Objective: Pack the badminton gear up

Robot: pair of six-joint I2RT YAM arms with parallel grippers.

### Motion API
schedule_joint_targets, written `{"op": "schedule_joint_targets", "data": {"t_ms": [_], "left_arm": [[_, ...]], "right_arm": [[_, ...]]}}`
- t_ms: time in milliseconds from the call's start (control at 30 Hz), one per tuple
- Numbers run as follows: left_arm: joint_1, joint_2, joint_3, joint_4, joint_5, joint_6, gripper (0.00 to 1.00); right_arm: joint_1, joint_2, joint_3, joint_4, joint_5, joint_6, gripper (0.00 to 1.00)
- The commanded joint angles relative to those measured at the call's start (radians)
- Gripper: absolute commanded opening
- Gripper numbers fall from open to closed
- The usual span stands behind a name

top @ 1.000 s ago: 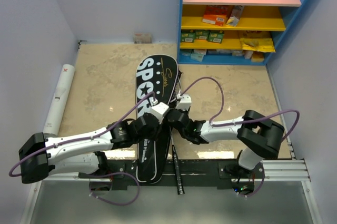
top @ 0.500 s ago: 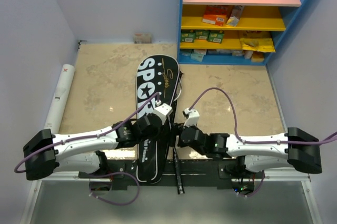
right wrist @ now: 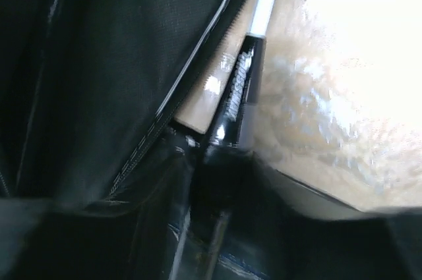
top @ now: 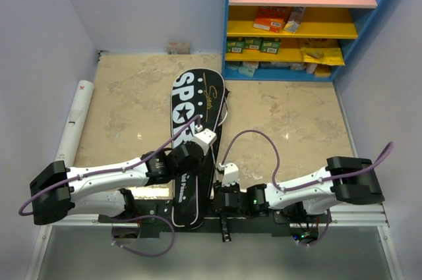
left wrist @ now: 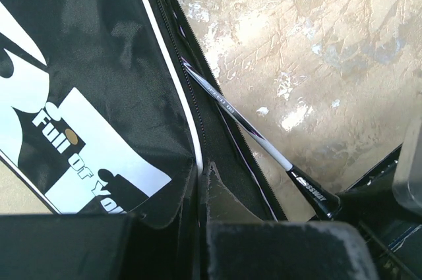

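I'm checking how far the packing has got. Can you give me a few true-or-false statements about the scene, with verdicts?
1. The left gripper is shut on the black bag's edge. True.
2. A racket sticks out of the bag's open side. True.
3. The white tube lies inside the bag. False: it lies along the table's left edge, apart from the bag.
4. The right gripper is at the bag's far end. False: it is at the near edge, by the racket's handle.
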Motion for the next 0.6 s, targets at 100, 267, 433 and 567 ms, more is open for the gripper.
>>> {"op": "schedule_joint_targets", "data": {"t_ms": [100,267,433,567], "left_arm": [[-0.007,-0.01,0.047,0.078,-0.006,0.022,0.0],[-0.007,-0.01,0.032,0.087,0.021,0.019,0.0],[-0.013,-0.01,0.01,0.116,0.054,0.004,0.0],[-0.02,-0.01,0.004,0.12,0.066,-0.001,0.0]], "right_arm": [[0.023,0.131,0.05,-0.023,0.059,0.145,0.07],[-0.015,0.132,0.087,-0.056,0.137,0.125,0.0],[-0.128,0.073,0.058,0.025,0.142,0.033,0.0],[-0.191,0.022,0.042,0.126,0.16,-0.077,0.0]]}}
